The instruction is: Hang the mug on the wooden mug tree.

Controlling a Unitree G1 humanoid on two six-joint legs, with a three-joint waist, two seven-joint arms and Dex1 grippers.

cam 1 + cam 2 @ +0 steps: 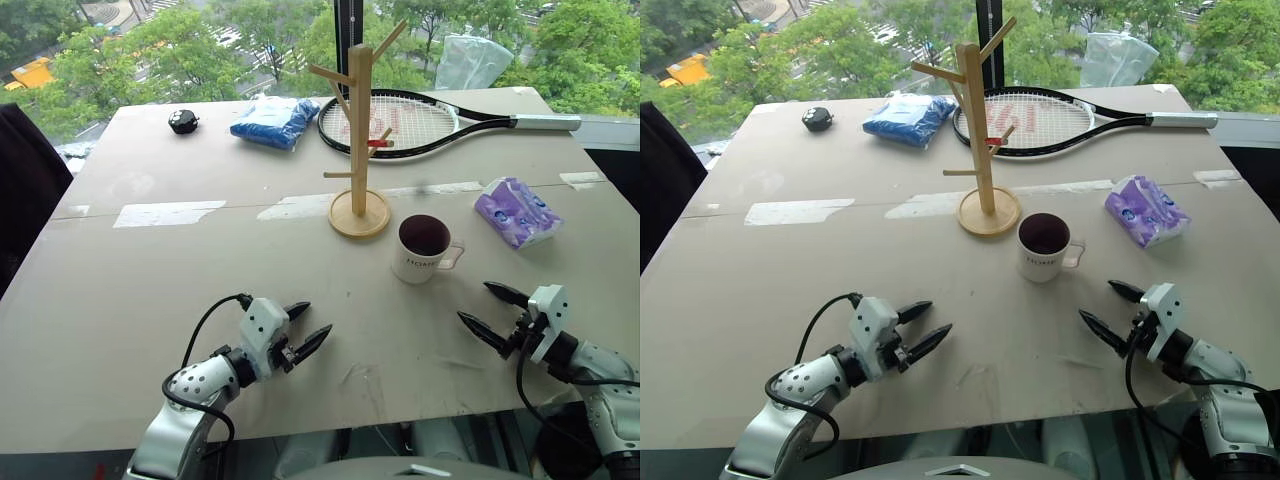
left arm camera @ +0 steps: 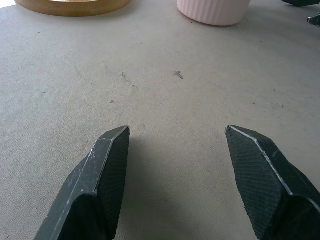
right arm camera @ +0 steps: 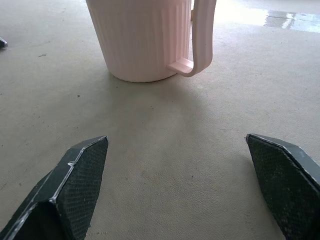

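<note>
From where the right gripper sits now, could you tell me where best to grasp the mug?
Probably pinch the rim of the mug on the side away from its handle, which juts toward the right gripper; that leaves the loop free for a peg.

Both eye views look forward and down over the table (image 1: 150, 300) from above. Each wrist view sits low, near the tabletop; both share the mug (image 3: 145, 40).
</note>
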